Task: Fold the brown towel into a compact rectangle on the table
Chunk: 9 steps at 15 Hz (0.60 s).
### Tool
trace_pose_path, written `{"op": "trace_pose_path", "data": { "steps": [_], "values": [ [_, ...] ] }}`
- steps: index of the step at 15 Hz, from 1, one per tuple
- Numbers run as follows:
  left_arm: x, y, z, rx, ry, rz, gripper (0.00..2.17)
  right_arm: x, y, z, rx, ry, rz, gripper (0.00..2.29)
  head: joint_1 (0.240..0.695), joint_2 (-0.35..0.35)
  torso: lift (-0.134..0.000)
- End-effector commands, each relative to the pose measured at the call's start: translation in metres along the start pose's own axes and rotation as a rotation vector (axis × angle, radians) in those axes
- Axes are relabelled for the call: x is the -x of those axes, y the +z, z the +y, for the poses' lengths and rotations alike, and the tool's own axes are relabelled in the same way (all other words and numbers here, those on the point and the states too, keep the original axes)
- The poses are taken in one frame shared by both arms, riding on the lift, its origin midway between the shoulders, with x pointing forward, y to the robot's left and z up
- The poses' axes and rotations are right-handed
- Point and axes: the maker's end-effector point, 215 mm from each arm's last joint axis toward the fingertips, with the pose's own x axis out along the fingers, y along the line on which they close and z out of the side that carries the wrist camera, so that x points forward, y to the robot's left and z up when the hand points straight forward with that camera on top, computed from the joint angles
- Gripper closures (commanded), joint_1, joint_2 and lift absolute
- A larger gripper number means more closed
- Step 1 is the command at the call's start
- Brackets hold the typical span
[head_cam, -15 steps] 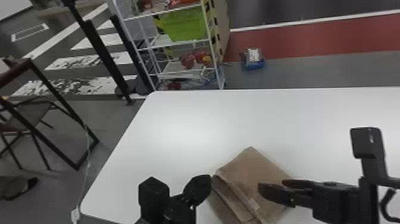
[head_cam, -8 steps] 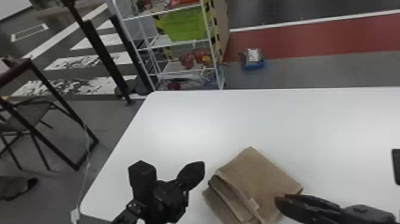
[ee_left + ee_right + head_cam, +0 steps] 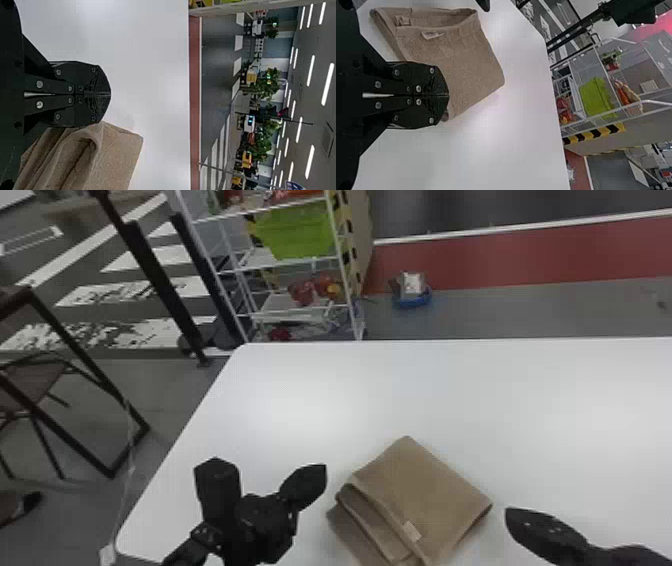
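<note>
Folded in layers, the brown towel (image 3: 425,490) lies on the white table, a small pale tag on its near part. My left gripper (image 3: 312,480) is just left of it in the head view, apart from the cloth. To its right is my right gripper (image 3: 520,522), with white table between them. In the left wrist view my left gripper (image 3: 109,94) is shut with nothing in it, the towel (image 3: 115,158) beside it. The right wrist view has my right gripper (image 3: 447,95) shut and empty, in front of part of the towel (image 3: 466,59).
The white table (image 3: 450,390) extends beyond the towel and to both sides. On the floor behind it stand a white wire shelf (image 3: 345,260) with a green bin (image 3: 300,232) and a small blue container (image 3: 412,297). A dark-framed chair (image 3: 35,385) is at the left.
My left gripper has moved left, away from the towel. My right gripper has drawn back to the right, off the towel's right corner. The towel itself has stayed in place.
</note>
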Motion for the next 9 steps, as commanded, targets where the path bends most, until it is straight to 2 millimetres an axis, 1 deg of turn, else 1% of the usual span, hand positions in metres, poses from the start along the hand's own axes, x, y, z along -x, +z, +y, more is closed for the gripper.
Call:
{"op": "trace_pose_path", "data": {
  "steps": [1,5,8,9],
  "values": [
    [0.001,0.002,0.000,0.000,-0.001,-0.002,1.79,-0.008,-0.007,-0.012,-0.004,-0.016,0.015,1.77,0.695,0.288,-0.123],
    [0.004,-0.002,0.004,0.005,0.000,0.004,1.79,-0.022,-0.014,-0.030,-0.003,-0.050,0.046,1.77,0.695,0.273,-0.123],
    [0.005,-0.002,0.006,0.008,0.001,0.003,1.79,-0.041,-0.022,-0.036,-0.013,-0.053,0.113,1.77,0.695,0.272,-0.123],
    [0.006,-0.001,0.008,0.008,0.005,0.001,1.79,-0.048,-0.022,-0.040,-0.006,-0.063,0.124,1.77,0.695,0.273,-0.123]
  ]
}}
